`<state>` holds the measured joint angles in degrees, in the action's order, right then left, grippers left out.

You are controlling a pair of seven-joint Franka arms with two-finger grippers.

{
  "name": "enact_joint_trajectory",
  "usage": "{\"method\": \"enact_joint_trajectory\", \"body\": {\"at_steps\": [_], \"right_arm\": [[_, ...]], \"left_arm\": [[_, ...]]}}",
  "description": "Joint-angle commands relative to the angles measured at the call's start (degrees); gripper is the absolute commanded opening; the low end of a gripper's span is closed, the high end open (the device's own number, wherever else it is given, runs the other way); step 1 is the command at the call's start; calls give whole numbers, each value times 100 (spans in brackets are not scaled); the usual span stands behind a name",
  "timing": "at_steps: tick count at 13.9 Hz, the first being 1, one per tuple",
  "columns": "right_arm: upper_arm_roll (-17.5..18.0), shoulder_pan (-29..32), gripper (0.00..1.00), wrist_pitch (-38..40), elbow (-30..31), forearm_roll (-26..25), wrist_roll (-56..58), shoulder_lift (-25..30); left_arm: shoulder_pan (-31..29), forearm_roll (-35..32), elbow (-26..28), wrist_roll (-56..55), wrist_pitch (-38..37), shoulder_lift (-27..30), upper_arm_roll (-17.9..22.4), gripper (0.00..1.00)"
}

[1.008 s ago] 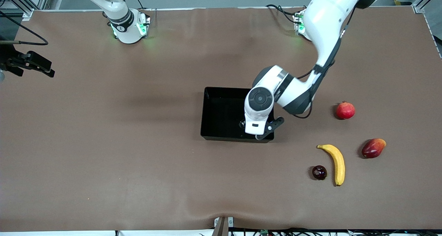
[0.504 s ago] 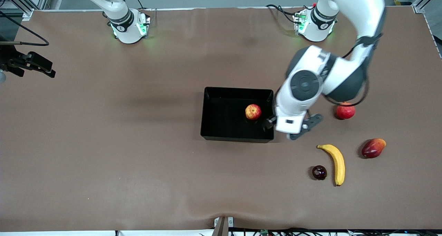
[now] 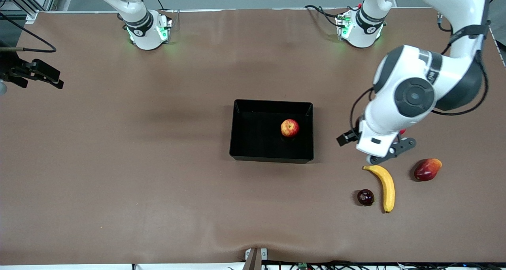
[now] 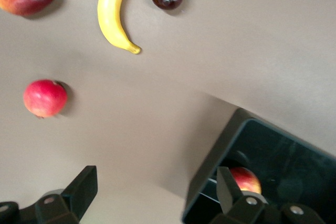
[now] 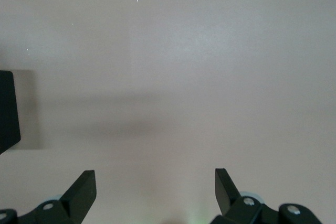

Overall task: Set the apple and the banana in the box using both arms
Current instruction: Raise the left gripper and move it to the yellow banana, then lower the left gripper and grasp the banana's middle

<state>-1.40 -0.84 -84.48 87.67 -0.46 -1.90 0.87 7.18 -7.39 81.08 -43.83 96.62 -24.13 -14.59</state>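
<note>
The apple (image 3: 289, 127), red with yellow patches, rests inside the black box (image 3: 253, 143) mid-table; the left wrist view also catches the apple (image 4: 247, 179) past the box wall (image 4: 215, 177). A long yellow banana (image 3: 385, 186) lies on the table toward the left arm's end, nearer the front camera than the box, and the banana (image 4: 113, 11) shows again in the left wrist view. My left gripper (image 3: 373, 143) hangs open and empty over bare table between box and banana; its jaws (image 4: 156, 184) stand wide. My right gripper (image 5: 155, 182) is open and empty over bare table, at the left edge of the front view.
A red pomegranate (image 4: 45, 98) sits by the left gripper, hidden by the arm in the front view. A red-orange mango-like fruit (image 3: 427, 169) and a dark plum (image 3: 365, 197) flank the banana. My right gripper (image 3: 37, 73) juts in at the right arm's end.
The left arm swung away from over the box toward its own end of the table, leaving the apple lying in the box. Its jaws stayed open. The right arm has not moved.
</note>
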Motion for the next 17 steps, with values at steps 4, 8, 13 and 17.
{"method": "enact_joint_trajectory", "body": {"at_steps": [4, 8, 13, 17], "right_arm": [[17, 40, 100, 28, -13, 81, -39, 10], [17, 40, 100, 28, -13, 81, -39, 10], [25, 31, 100, 28, -13, 81, -39, 10], [17, 40, 100, 28, -13, 81, -39, 10]], "left_arm": [[-655, -17, 197, 1103, 40, -30, -26, 100], [-1077, -61, 565, 1710, 759, -215, -8, 100], [-1561, -773, 1024, 2300, 2218, -583, -17, 100], [-1772, -799, 945, 2450, 3334, -1145, -8, 98]]}}
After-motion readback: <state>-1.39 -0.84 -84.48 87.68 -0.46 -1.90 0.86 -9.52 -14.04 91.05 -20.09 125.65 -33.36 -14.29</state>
